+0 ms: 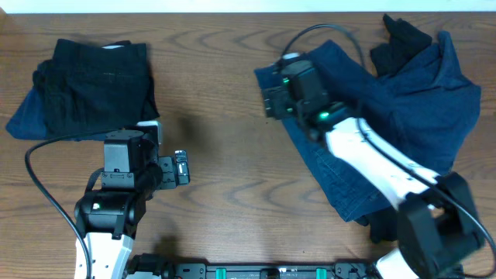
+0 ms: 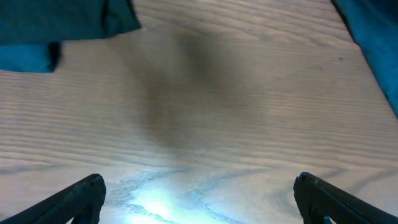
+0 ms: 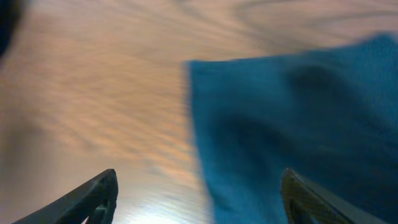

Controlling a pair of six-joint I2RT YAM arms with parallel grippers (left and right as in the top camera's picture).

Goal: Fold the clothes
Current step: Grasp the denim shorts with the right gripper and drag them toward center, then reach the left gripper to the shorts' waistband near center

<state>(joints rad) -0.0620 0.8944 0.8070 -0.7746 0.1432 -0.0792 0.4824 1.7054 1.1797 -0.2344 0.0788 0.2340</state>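
On the far left of the brown wooden table we see a folded stack of black and navy garments, so that part looks done. At the right, the dark blue denim shorts lie crumpled beside a black cloth, not yet folded. Our right gripper hovers over their left edge, fingers spread wide and empty; our left gripper is equally wide above bare wood
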